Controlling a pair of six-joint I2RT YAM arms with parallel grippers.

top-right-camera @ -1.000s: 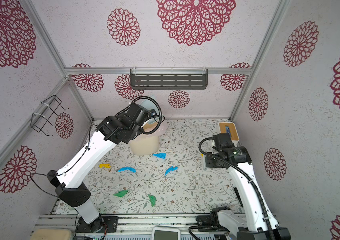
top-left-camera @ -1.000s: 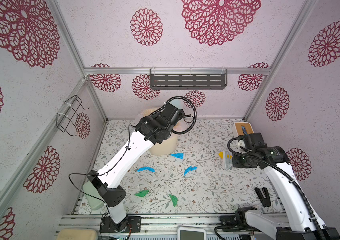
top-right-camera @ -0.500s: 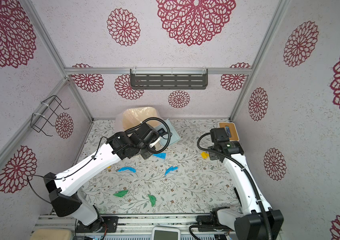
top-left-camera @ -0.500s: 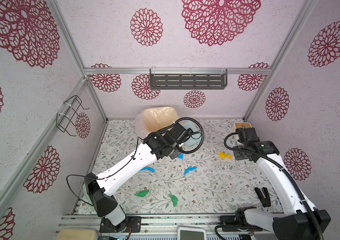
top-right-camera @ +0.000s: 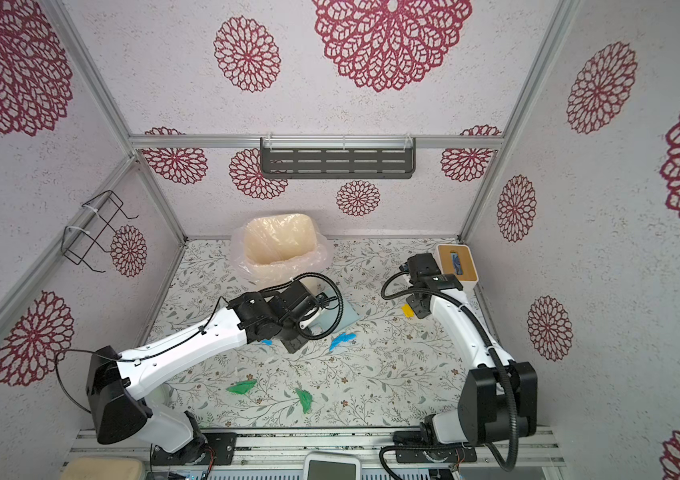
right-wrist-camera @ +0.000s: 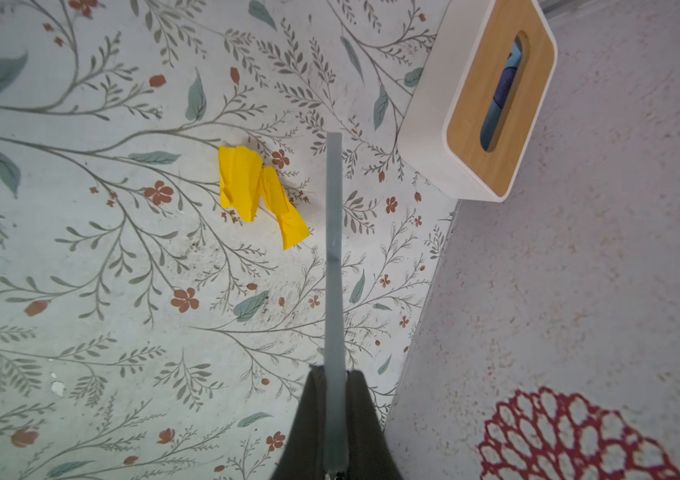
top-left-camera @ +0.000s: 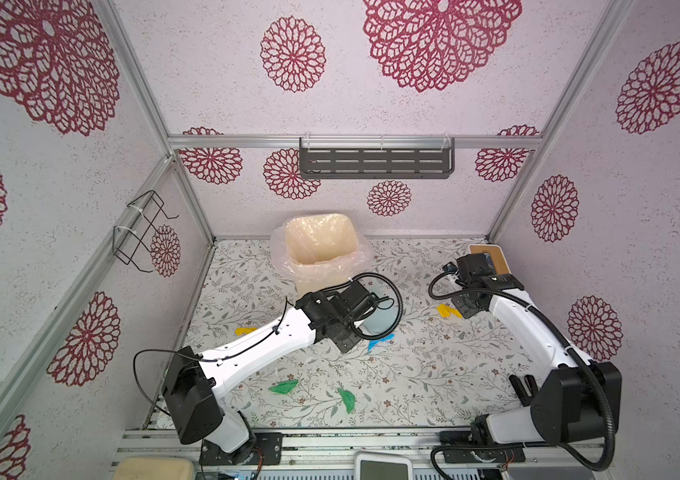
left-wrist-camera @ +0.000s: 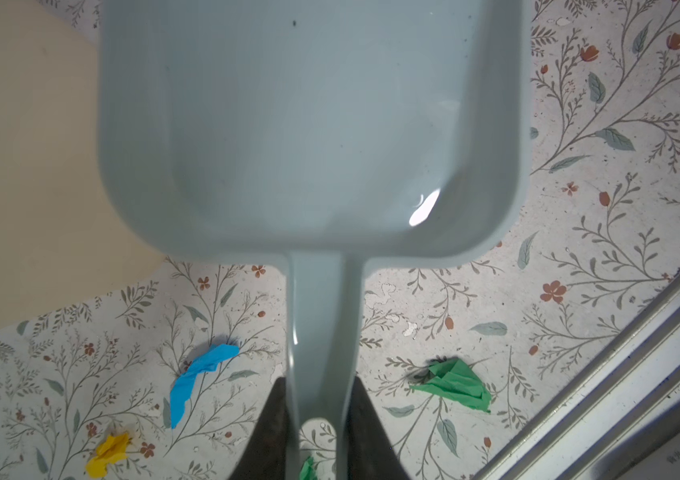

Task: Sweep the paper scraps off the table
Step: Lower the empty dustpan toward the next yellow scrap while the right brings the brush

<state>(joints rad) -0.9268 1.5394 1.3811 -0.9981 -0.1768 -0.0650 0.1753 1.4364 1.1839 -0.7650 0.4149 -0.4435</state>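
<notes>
In a top view, paper scraps [top-left-camera: 284, 387] lie scattered over the table [top-left-camera: 433, 374]. Left wrist: the left gripper [left-wrist-camera: 319, 399] clamps the dustpan [left-wrist-camera: 309, 124] by its handle, pan out front as catcher. Right wrist: the right gripper [right-wrist-camera: 335, 374] pinches a thin grey strip [right-wrist-camera: 334, 249] just beside 1 yellow scrap [right-wrist-camera: 255, 187], probably to push it.

The vine-printed surface [top-left-camera: 433, 370] bears green, blue and yellow paper scraps [top-left-camera: 284, 387]. A lined bin [top-left-camera: 321, 282] and tissue box [top-right-camera: 465, 266] stand at its back.

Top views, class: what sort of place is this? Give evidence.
Likely a robot test booth: left arm and right arm bolted to a rail, flower-print walls in aluminium framing, a lined bin on the table.
</notes>
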